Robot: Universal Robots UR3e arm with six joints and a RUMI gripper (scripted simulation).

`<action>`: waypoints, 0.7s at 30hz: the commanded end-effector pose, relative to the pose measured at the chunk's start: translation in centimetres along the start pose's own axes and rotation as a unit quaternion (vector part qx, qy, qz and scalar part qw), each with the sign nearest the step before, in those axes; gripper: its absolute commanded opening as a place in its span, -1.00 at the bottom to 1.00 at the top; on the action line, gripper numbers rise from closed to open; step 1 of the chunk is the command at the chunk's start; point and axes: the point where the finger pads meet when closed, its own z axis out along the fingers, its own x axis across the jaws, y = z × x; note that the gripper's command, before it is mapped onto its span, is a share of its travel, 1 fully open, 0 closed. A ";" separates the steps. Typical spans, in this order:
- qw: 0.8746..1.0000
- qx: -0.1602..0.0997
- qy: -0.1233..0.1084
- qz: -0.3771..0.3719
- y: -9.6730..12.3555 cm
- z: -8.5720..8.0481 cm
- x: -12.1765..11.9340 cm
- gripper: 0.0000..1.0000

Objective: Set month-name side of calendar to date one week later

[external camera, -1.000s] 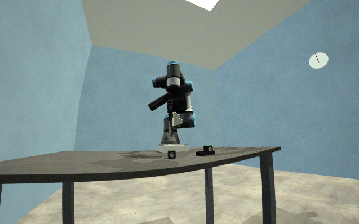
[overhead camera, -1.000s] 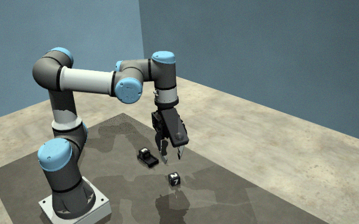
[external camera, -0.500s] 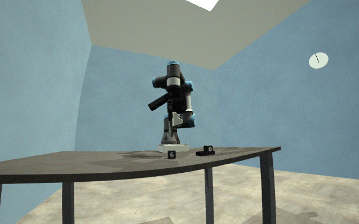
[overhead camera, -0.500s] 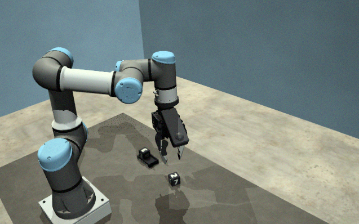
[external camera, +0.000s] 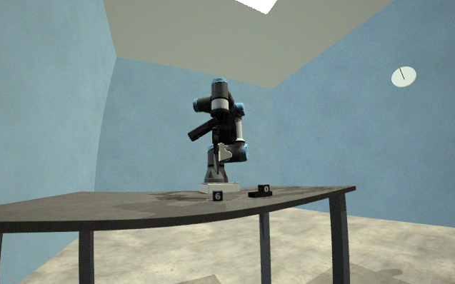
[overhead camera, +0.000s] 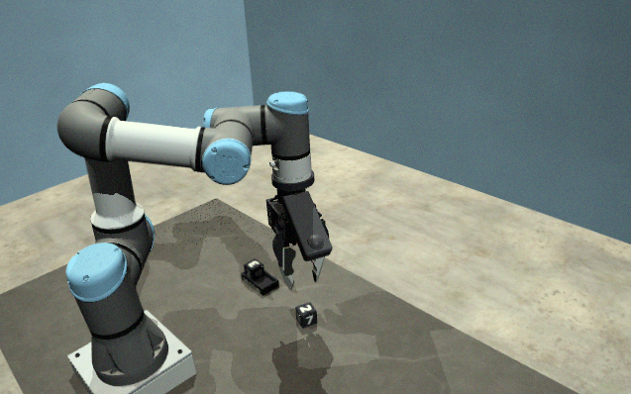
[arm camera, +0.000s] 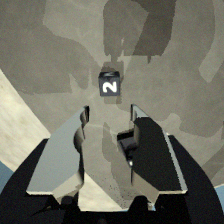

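A black cube (overhead camera: 306, 315) (external camera: 217, 195) (arm camera: 109, 86) lies loose on the dark table top (overhead camera: 401, 346), outside the tray. It shows 2 on top, 7 on one side and 6 on another. A second black cube (overhead camera: 254, 268) (external camera: 264, 189) sits in one end of the black tray (overhead camera: 267, 285) (external camera: 254, 195) and shows 0 on one side. The other end of the tray holds nothing. My gripper (overhead camera: 303, 282) (arm camera: 109, 106) hangs in the air between the tray and the loose cube, pointing down. Its fingers are partly apart and hold nothing.
The robot's base (overhead camera: 134, 356) stands on the table at the front left of the top view. The table edge (external camera: 225, 217) runs close to the loose cube in the exterior view.
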 end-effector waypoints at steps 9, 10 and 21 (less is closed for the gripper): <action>1.000 0.000 -0.001 0.000 0.0 1.0 -0.1 -0.42; 1.000 0.000 -0.001 0.000 0.0 1.1 -0.1 -0.42; 1.000 0.000 -0.001 0.000 0.0 2.8 -0.1 -0.42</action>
